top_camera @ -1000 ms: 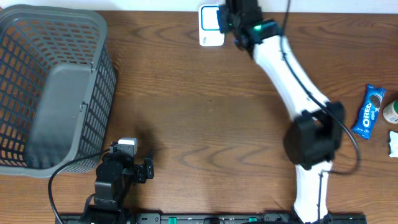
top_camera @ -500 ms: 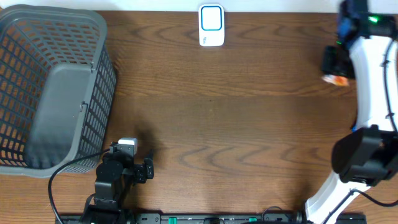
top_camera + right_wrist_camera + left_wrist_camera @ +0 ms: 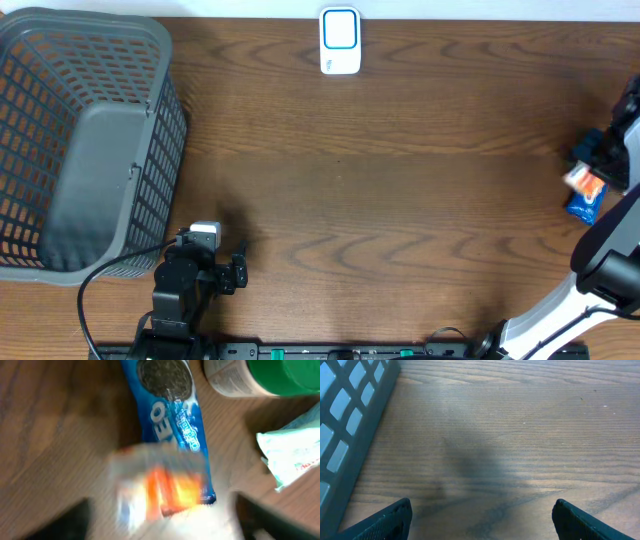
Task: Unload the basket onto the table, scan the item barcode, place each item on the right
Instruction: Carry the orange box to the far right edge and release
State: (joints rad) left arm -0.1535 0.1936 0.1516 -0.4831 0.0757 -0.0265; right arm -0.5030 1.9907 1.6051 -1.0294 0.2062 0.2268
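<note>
basket [image 3: 172, 120]: grey mesh, left side of table [image 3: 400, 200], grey floor showing
jar [image 3: 250, 377]: green lid on, contents hidden
left gripper [image 3: 480, 522]: jaws wide apart, low over table near basket wall
right gripper [image 3: 162, 520]: jaws spread, not clamping, far right edge
packet [image 3: 160, 492]: orange-white, blurred, between the spread fingers, over Oreo pack's [image 3: 172, 425] lower end
scanner [image 3: 340, 42]: top centre, well apart from packet

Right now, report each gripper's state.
Left gripper: open, empty.
Right gripper: looks open; a blurred orange packet lies between its fingers, apparently loose.
</note>
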